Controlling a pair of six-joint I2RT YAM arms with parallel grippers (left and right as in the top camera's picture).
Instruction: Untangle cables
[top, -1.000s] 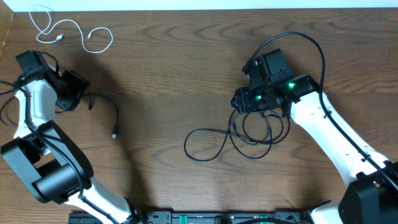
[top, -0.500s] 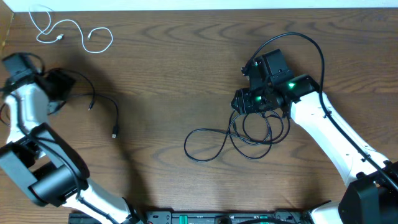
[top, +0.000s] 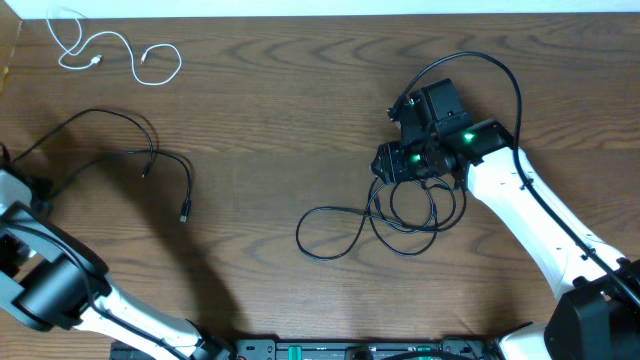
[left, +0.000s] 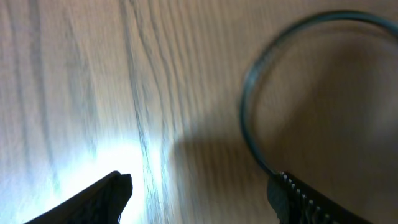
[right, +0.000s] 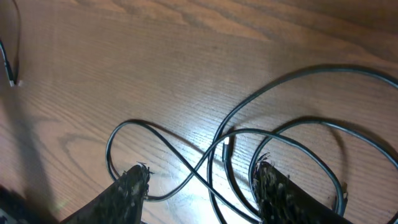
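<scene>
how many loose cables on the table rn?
3. A white cable at the far-left corner, a black cable on the left side, and a coiled black cable under the right hand. None looks hidden.

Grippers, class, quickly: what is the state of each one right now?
Left gripper: open, holding nothing; a black cable curves just ahead of it.
Right gripper: open over the looped black cable, gripping nothing.

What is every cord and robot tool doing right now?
white cable: loose curls, lying apart from the others.
left black cable: lying spread out in an open curve.
right black cable: looped over itself.
left tool: open, empty.
right tool: open, above the loops.
</scene>
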